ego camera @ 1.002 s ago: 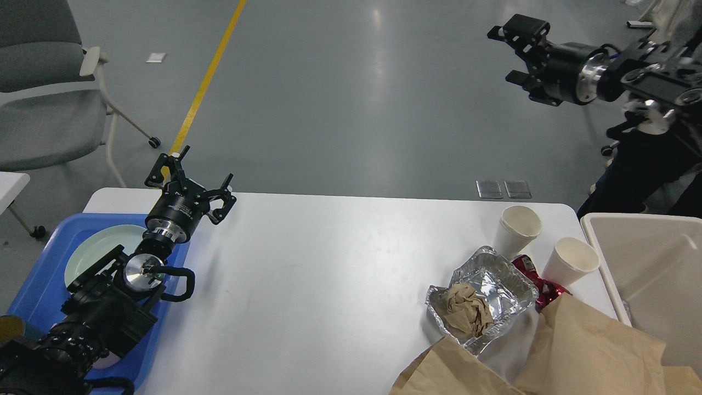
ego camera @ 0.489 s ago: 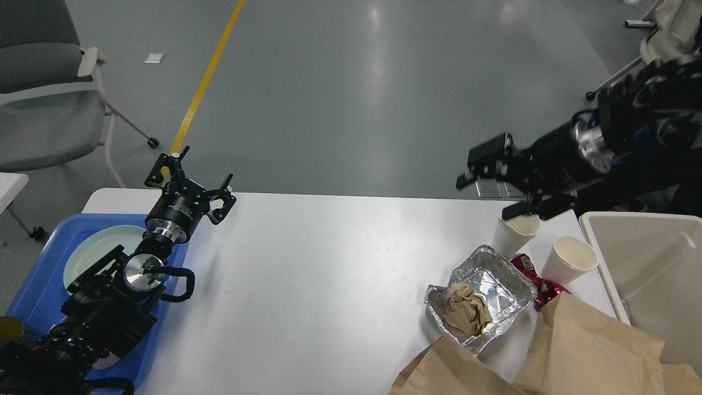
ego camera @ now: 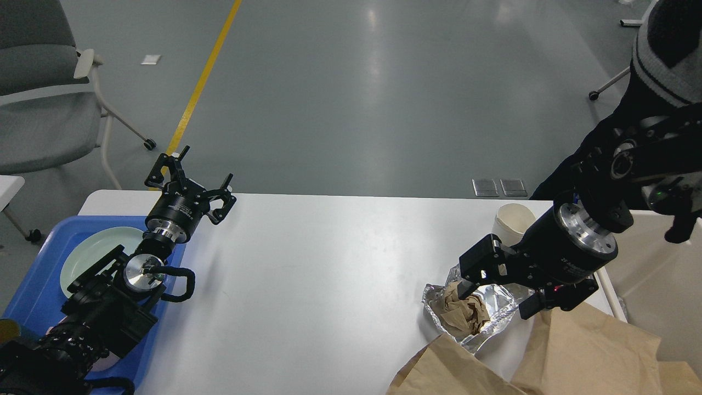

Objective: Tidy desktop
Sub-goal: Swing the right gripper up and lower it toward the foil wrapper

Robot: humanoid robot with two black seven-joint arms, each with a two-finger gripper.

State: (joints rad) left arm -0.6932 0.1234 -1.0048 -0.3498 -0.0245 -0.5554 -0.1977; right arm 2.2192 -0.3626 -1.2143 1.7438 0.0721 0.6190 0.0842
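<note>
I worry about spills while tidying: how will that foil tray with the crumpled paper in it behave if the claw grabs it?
The foil tray looks thin and already creased, so it would likely buckle rather than stay stiff. It probably weighs little, so a push should slide it across the desktop. The crumpled brown paper sits loose and could tumble out if tilted.

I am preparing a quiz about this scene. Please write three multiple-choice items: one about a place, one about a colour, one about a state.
1. Where does the plate lie?
A. in the foil container
B. in the blue tray
C. on the floor

2. What colour is the crumpled paper in the foil container?
A. brown
B. green
C. white

3. How are the left gripper fingers?
A. shut on a cup
B. shut on the plate
C. spread open, empty

Answers: 1 B, the tray rim surrounds it; 2 A, it looks tan-brown; 3 C, nothing sits between the fingers.
</note>
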